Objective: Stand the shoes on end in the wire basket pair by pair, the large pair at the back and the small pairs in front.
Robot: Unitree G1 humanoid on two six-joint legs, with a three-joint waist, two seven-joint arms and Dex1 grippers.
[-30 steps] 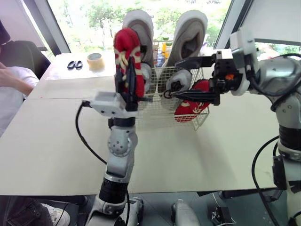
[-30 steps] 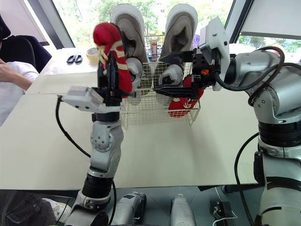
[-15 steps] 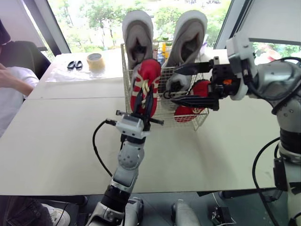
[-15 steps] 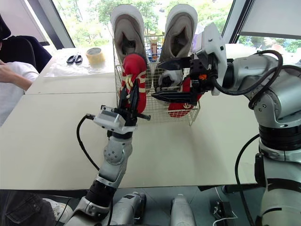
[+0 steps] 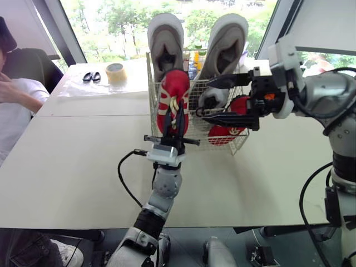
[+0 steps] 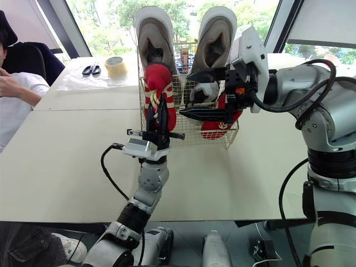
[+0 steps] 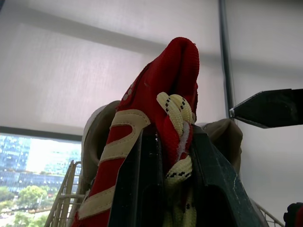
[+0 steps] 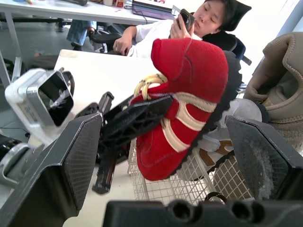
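My left gripper (image 5: 173,115) is shut on a red shoe with cream laces (image 5: 173,95), held toe-down at the front left corner of the wire basket (image 5: 238,142). Whether the shoe's toe is inside the wire I cannot tell. In the left wrist view the fingers (image 7: 138,189) clamp the red shoe (image 7: 166,94) by its laces. My right gripper (image 6: 196,94) hangs open over the basket's right half, holding nothing. The large grey pair (image 5: 166,40) stands on end at the back. A small grey shoe (image 5: 214,95) and a second red shoe (image 5: 229,129) sit in front.
Scissors (image 5: 89,77) and a roll of tape (image 5: 114,73) lie on the far table to the left. A person (image 5: 12,94) sits at the left edge, holding a phone (image 8: 185,18). Bottles stand behind the basket.
My left arm has brought the red shoe down and forward from a raised spot left of the basket to its front left corner. The right gripper has stayed put, open.
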